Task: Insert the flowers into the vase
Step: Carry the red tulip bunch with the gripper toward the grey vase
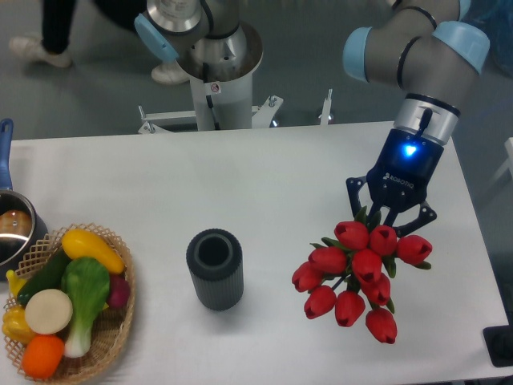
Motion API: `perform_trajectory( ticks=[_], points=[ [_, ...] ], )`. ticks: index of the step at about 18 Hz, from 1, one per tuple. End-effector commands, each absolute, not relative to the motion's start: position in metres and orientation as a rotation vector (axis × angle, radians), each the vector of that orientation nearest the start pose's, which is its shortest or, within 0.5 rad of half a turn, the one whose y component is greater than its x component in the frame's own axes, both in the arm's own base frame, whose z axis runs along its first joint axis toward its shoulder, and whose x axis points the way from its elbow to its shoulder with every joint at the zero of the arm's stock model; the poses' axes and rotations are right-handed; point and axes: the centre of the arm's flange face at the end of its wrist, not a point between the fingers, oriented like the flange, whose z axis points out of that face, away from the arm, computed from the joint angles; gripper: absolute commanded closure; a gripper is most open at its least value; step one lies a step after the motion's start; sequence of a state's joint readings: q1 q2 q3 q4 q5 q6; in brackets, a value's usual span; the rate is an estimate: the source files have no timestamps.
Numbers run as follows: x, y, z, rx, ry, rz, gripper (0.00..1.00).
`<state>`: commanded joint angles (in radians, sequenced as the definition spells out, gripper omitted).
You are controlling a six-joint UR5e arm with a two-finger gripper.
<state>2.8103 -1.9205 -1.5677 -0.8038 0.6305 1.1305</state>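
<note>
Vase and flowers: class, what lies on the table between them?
Nothing: in the camera view, only bare white table separates the vase from the flowers.

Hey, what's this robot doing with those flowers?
The arm's gripper is holding a bunch of red tulips up over the right side of the table, its fingers around the stem end. The dark vase stands upright and empty to their left. A basket of toy vegetables sits at the far left.
</note>
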Motion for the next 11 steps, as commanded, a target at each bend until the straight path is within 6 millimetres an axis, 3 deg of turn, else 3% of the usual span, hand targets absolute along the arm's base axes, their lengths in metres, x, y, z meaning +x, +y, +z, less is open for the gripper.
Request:
perform_trajectory(
  ticks=[6,11],
  points=[
    [-0.521,0.408,0.405,-2.140,0.110,-0.010,0.93],
    [-0.502,0.427,0.401,-2.097,0.153,-0.070,0.93]
  ],
)
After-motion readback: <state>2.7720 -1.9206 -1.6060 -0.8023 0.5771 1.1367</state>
